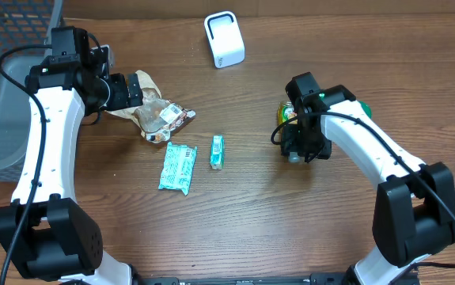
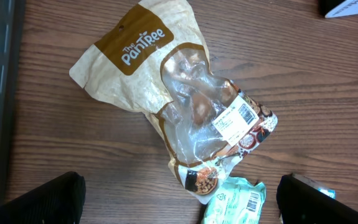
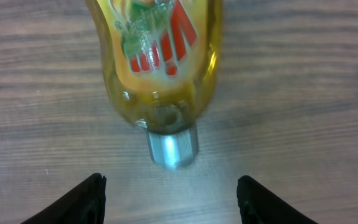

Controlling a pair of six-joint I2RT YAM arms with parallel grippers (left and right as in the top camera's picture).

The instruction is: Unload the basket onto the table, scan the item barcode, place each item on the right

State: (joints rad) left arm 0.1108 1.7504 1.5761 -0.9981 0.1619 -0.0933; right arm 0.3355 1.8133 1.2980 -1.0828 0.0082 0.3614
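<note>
Since nothing is lifted yet, scanning looks unstarted. Bottle [image 3: 160,62] lies at 3 o'clock; right gripper [image 3: 171,182] straddles its cap [image 3: 173,148], jaws apart, gripping nothing. Left gripper [image 2: 179,180] gapes empty over snack bag [image 2: 166,81], 10 o'clock. Scanner [image 1: 224,38] stands at 12.

On the bag [image 2: 166,93], brown patch toward 10 o'clock: "The PanTree", white letters. White barcode sticker [image 2: 233,119] toward 4 o'clock: print too small. On the bottle [image 3: 160,62]: red letters, cropped, unreadable.
</note>
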